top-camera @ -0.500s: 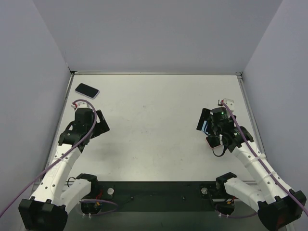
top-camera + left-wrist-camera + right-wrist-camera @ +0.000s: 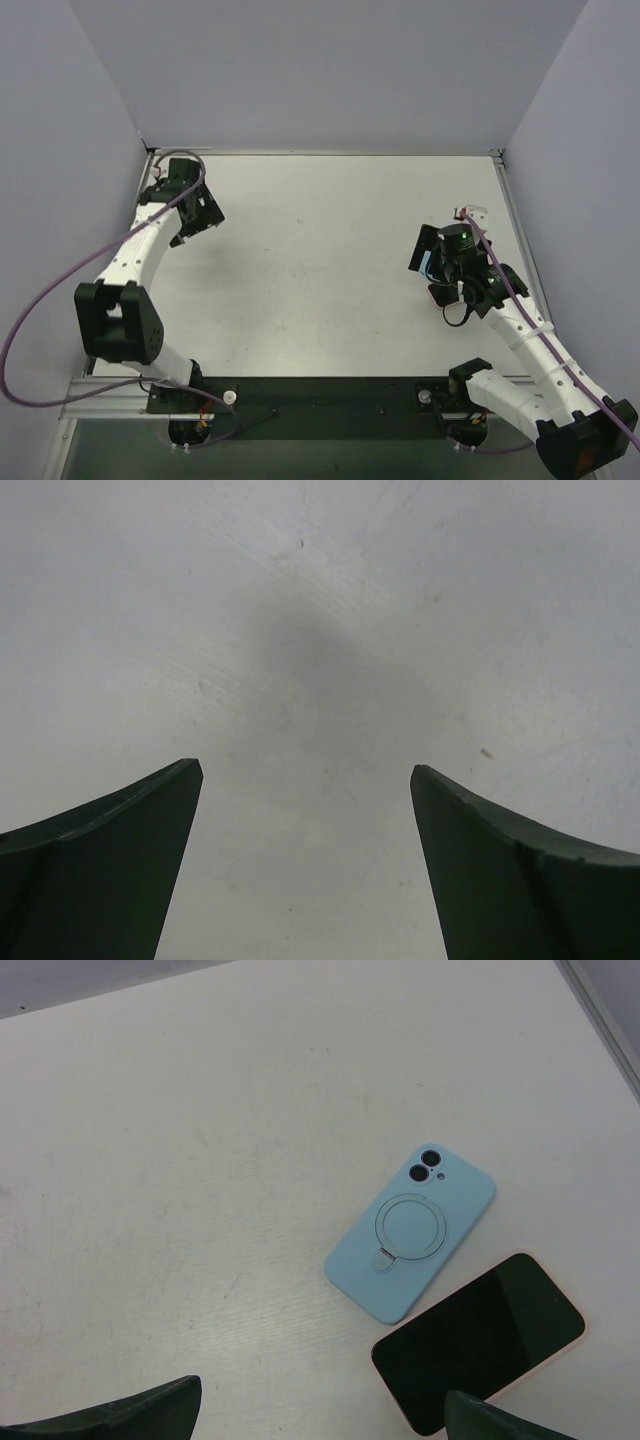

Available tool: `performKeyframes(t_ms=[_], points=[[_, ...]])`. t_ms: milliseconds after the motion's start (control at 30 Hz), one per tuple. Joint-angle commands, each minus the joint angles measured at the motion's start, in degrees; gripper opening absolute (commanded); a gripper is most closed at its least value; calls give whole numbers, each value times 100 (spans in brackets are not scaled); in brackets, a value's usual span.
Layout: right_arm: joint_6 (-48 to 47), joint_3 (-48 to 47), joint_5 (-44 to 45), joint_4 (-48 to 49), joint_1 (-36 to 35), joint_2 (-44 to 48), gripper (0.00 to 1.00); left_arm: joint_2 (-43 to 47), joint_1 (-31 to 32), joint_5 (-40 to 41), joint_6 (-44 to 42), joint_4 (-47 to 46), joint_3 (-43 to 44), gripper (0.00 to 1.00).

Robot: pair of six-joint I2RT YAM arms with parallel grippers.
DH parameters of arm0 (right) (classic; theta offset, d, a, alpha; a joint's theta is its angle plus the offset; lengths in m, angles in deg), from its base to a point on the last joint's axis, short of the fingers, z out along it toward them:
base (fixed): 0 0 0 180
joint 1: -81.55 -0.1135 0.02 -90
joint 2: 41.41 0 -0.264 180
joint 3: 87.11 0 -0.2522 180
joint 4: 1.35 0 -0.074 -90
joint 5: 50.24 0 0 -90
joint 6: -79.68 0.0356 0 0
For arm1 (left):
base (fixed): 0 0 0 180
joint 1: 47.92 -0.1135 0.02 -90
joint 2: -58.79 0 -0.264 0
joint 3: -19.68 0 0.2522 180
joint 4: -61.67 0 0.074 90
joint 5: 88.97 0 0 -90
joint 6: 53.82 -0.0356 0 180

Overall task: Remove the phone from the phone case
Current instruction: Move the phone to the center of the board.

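Top external view, near edge: both arm bases are bolted along the dark rail (image 2: 330, 395) at the front of the white table (image 2: 320, 290). The right arm (image 2: 525, 335) reaches forward on the right side. The right gripper (image 2: 322, 1390) hangs over the table's right part, above the task items. From overhead those items are mostly hidden beneath it.

Right wrist view, nearest first: the two dark fingertips (image 2: 150, 1410) sit at the lower corners of the frame, spread wide, with bare table and the near end of the phone between them. Finding: pincer open, holding nothing. Beyond them, to the right, the phone (image 2: 478, 1342) lies flat, dark screen up, with a pink rim around it. Whether that rim is a case cannot be told. Just beyond the phone lies the blue case (image 2: 410, 1232), back side up, with its ring stand flat against it and two camera openings at its far end. Phone and case lie just beside each other, both at a slant; contact between them cannot be confirmed. Whether the blue case holds anything cannot be told.

Top external view: the left arm (image 2: 135, 252) stretches to the far left corner of the table. Left wrist view shows the left gripper (image 2: 305, 770) with its fingers (image 2: 100, 880) well apart over bare table, a soft shadow beneath. Finding: pincer open, holding nothing.
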Motion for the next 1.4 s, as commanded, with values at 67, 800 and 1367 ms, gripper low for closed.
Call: performKeyframes(t_ms=[67,800,1367], points=[[33,20,-48,84,-44,70,100,-2191,-424,467,274,858,2305,97],[-46,-639,-611,576,-255,-1925,100,-6579,-1312,-649,643,843,7248,97],[-327,-921,-742,638,-281,-2760,100,-6721,-1233,-1062,1591,-475,6932,98]])
